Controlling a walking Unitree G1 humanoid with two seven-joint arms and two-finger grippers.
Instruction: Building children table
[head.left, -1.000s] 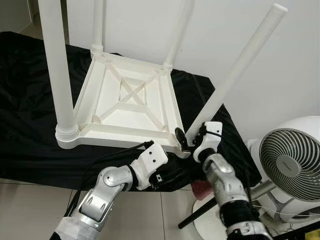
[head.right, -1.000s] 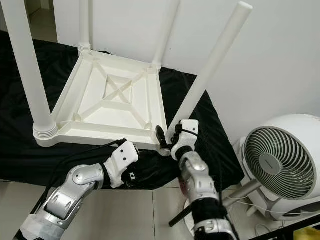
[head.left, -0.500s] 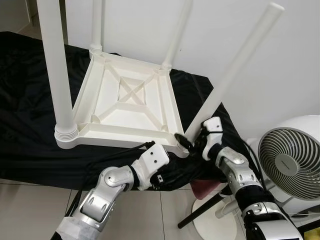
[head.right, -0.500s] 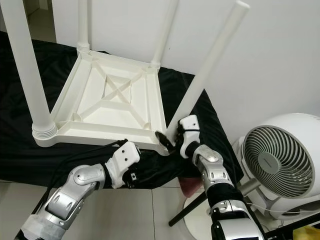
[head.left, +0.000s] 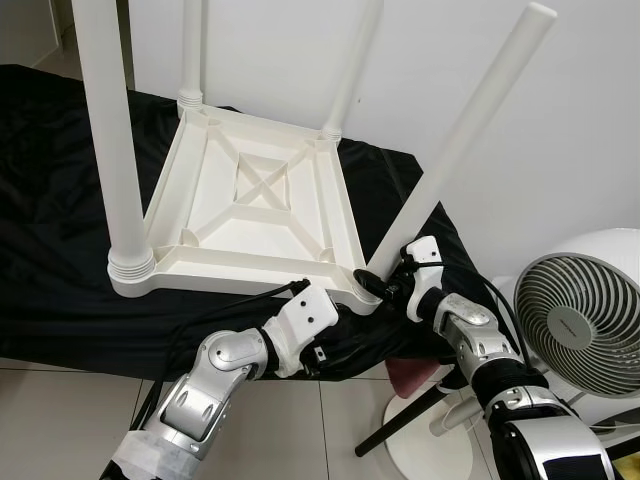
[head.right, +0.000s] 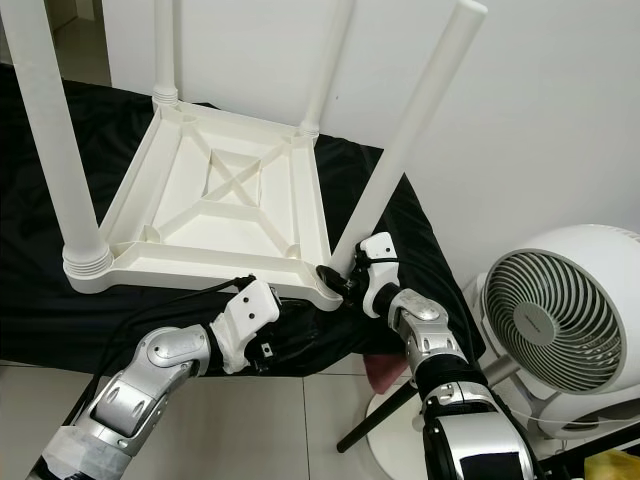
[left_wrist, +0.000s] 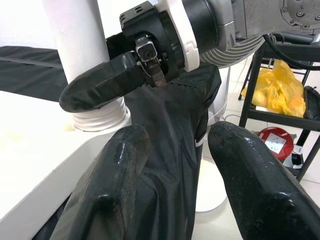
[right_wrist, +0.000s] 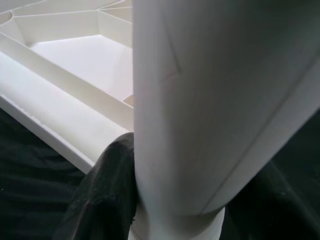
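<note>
**A:** The fourth leg (head.left: 455, 158) stands about upright, its threaded foot at the near right corner socket of the upturned tabletop (head.left: 262, 205), which lies on a black cloth (head.left: 60, 220). What worries you?

**B:** Any tilt. The other three legs stand straight; this one stands about as straight. If it is turned while leaning, I judge the thread could cross or jump out of the socket, and the leg could tip toward the fan (head.left: 582, 320) standing beyond the right arm.

**A:** And the grip on it?

**B:** The right gripper (head.left: 385, 285) clamps the leg right at its base: the right wrist view has one black finger (right_wrist: 107, 192) pressed against the white tube just above the threaded collar. Held so low, a long leg has plenty of leverage to swing.

**A:** The left gripper (left_wrist: 177, 165)?

**B:** It holds nothing. Its fingers are spread apart over the cloth, just beneath the tabletop's near edge, with the corner socket and the right gripper straight ahead of them.
</note>
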